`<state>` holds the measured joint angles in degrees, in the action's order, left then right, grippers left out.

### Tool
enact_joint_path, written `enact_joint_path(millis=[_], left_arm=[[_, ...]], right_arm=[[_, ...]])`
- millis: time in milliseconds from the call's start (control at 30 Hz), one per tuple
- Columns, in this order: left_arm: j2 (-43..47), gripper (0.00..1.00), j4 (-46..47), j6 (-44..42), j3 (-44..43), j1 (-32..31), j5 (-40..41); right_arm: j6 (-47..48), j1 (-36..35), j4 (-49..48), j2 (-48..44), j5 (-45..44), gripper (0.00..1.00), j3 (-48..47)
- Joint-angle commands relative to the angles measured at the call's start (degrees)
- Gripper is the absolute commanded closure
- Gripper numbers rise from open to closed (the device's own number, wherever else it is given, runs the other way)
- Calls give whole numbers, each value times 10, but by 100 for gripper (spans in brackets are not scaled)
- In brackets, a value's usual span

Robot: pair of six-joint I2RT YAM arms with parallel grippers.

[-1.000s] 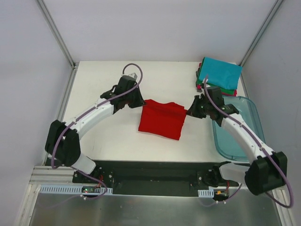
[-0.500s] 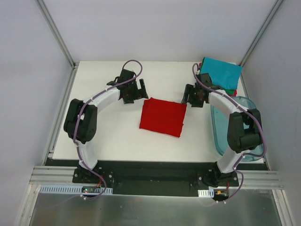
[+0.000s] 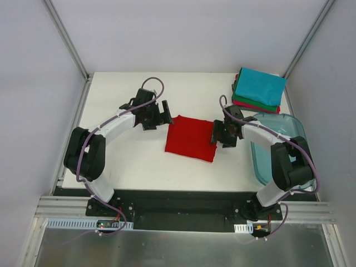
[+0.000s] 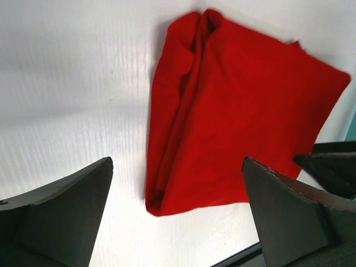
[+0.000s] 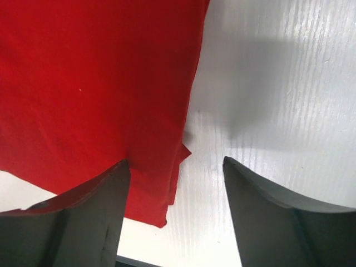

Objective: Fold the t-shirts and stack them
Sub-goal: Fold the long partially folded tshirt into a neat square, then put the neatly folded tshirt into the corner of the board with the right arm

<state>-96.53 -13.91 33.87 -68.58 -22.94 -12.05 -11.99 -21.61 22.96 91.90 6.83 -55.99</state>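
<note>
L claw (image 3: 165, 115): spread, empty, just beside left edge of red tee (image 3: 191, 139). R claw (image 3: 216, 134): spread too, straddling tee's right edge. Folded flat, mid surface (image 3: 128, 161). Teal-topped stack (image 3: 257, 89) at far-right corner, well apart.

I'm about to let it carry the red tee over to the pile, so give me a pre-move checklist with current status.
1. Left gripper open and empty: ok.
2. Right gripper open, fingers either side of the red t-shirt edge: ok.
3. Red t-shirt folded flat: not ok, one edge is bunched in ridges.
4. Teal t-shirt topping the stack is unobstructed: ok.
5. Fingers low enough to catch the cloth: cannot tell.
</note>
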Motion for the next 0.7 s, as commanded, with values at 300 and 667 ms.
enact_joint_path(millis=[300, 667], left_arm=[[83, 1, -2, 2, 93, -1, 6], [170, 1, -15, 3, 144, 40, 44]], right_arm=[[-32, -66, -6, 107, -59, 46, -71], [115, -128, 102, 238, -250, 99, -275]])
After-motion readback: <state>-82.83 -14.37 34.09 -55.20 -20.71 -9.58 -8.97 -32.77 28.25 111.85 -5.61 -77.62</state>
